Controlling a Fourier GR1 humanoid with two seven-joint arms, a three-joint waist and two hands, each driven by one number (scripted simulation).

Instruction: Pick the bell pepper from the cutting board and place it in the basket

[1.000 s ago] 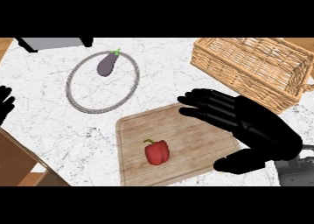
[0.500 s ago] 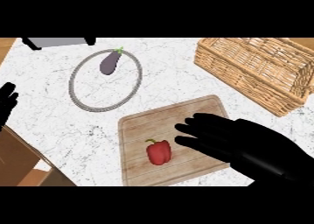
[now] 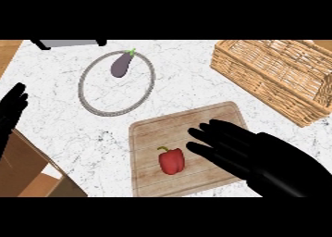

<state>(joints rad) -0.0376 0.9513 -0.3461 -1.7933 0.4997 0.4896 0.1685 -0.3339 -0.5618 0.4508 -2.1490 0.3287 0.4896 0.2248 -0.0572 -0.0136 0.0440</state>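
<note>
Right hand (image 3: 264,157) fingers straight, over cutting board (image 3: 155,132), just beside bell pepper (image 3: 172,161); no writing visible.

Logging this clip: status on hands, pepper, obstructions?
Right hand open over cutting board, beside bell pepper, not gripping. Left hand open, resting at left edge. Basket path unobstructed.

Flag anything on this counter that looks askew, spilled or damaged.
Nothing stands out. The red bell pepper lies intact on the wooden cutting board, the purple eggplant sits on the round grey-rimmed plate, and the woven wicker basket stands unspilled.
</note>
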